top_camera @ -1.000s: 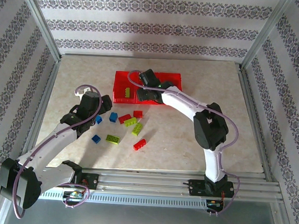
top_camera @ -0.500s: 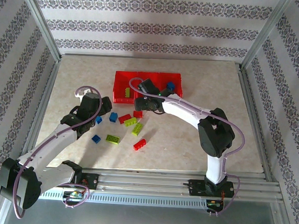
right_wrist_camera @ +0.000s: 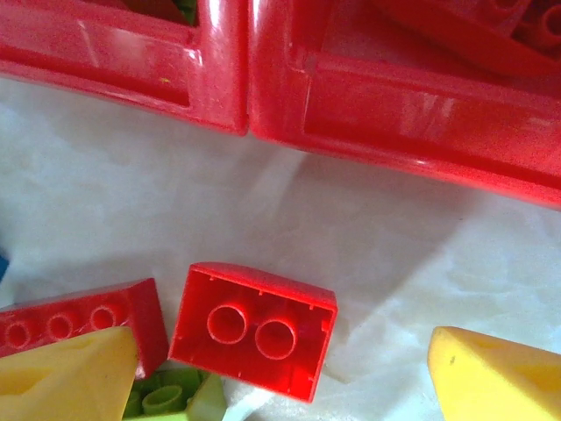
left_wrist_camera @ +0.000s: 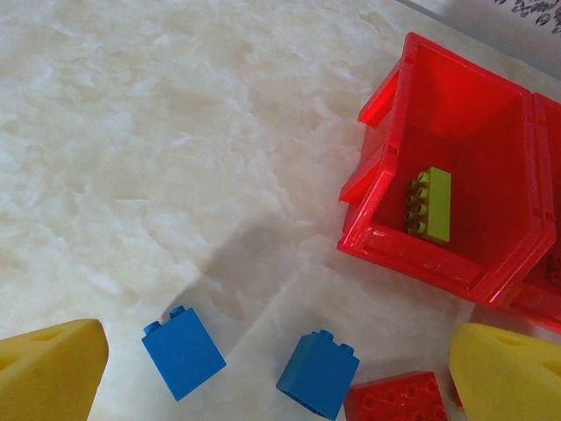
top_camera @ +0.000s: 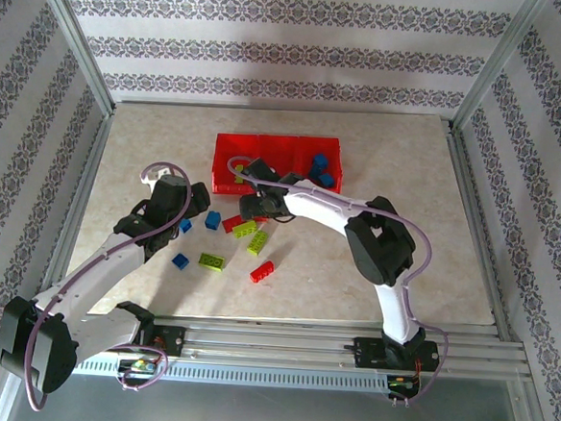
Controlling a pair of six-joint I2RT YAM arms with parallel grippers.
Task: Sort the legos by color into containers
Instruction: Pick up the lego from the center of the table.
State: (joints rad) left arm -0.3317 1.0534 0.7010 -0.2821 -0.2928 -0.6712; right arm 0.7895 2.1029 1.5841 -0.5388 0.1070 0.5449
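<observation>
Target red brick (right_wrist_camera: 254,340) lies underside-up on the surface (right_wrist_camera: 105,202) just beside the containers (right_wrist_camera: 386,105), under the spread right claw (right_wrist_camera: 279,377); judged light, rigid, slick plastic, so pinch squarely across its two flat long sides, else it may squirt free

In top view your right gripper (top_camera: 255,205) covers its own tips & the red brick (right_wrist_camera: 254,329) below it. Right wrist cam: the lime green brick (right_wrist_camera: 171,399) is cut by the bottom edge, and a yellow finger (right_wrist_camera: 61,377) hides part of the studded red brick (right_wrist_camera: 83,320). Left wrist cam: the containers (left_wrist_camera: 412,250) run off the right edge.
</observation>
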